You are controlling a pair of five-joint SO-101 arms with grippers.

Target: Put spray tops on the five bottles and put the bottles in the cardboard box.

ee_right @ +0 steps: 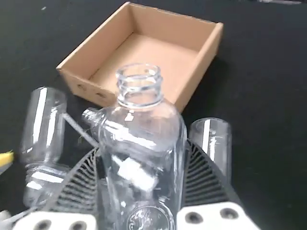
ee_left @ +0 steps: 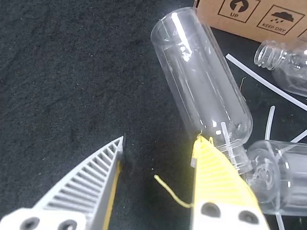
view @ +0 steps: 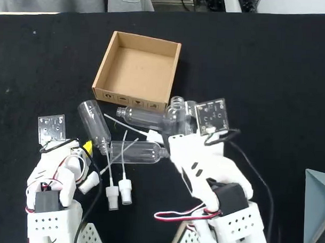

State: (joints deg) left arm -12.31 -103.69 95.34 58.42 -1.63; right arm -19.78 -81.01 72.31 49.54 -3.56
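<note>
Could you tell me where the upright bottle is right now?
The upright bottle sits in the right gripper, just in front of the cardboard box's near right corner in the high view.

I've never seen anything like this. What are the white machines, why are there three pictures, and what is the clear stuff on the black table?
These are two small robot arms, each ending in a two-fingered gripper. One picture comes from a fixed camera looking down on the table. The other two come from small cameras on the arms' wrists, so you look along each gripper.

On the table sits an empty cardboard box. In front of it are clear plastic bottles and loose spray tops with thin tubes.

The right gripper is shut on an upright bottle that has no top on. The left gripper is open and holds nothing. It sits right by a lying bottle.
</note>
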